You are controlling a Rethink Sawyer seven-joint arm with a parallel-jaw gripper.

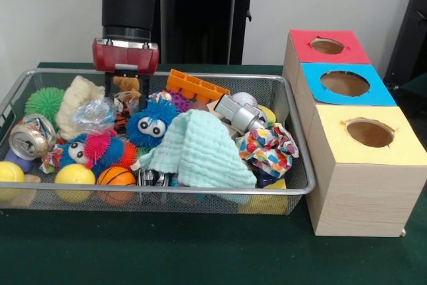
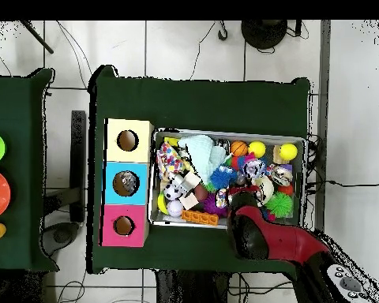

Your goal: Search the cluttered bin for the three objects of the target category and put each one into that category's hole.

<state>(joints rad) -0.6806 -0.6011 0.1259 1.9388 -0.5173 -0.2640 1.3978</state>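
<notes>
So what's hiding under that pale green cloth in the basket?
Something shiny and metallic pokes out at the left edge of the cloth. Whatever lies beneath its middle is covered, so I can't tell.

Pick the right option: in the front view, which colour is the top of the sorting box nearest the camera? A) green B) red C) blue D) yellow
D: the yellow-topped box sits closest to the camera, with the blue-topped box behind it and the red-topped box farthest back.
</notes>
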